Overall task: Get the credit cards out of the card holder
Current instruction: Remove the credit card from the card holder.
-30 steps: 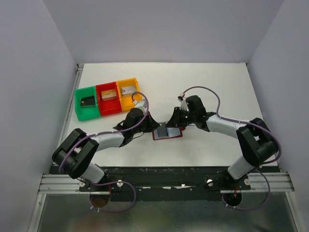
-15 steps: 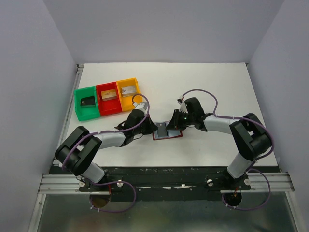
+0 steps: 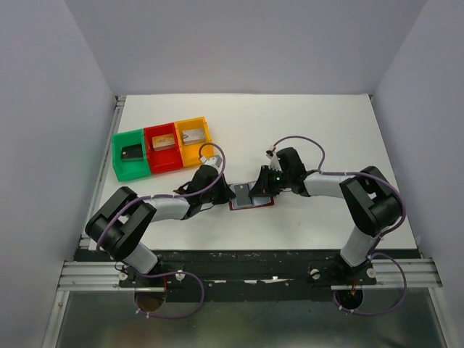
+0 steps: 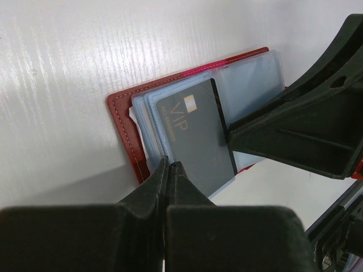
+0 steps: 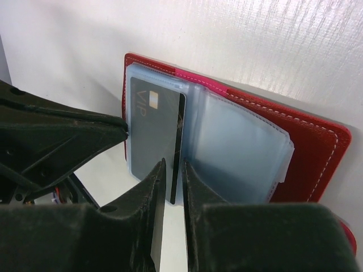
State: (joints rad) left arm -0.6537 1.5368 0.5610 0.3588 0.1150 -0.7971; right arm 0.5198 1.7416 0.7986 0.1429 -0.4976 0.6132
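The maroon card holder [image 3: 262, 202] lies open on the table, light blue pockets up; it also shows in the left wrist view [image 4: 122, 122] and the right wrist view [image 5: 317, 153]. A black VIP credit card [image 4: 195, 136] sticks partly out of a pocket. My left gripper [image 4: 169, 167] is shut, its tips resting on the pocket edge at the holder's left side [image 3: 226, 190]. My right gripper [image 5: 173, 170] is narrowly open, and the card's [image 5: 153, 130] raised edge stands in the gap between its fingers [image 3: 257, 187].
Green [image 3: 120, 165], red [image 3: 165, 167] and yellow [image 3: 205, 125] trays stand in a row at the back left. Each holds one card: black [image 3: 132, 152], gold-orange and silver-grey [image 3: 164, 141]. Walls enclose the table on three sides.
My right gripper has come down to the black card's edge. The left gripper has come down at the holder's left side.
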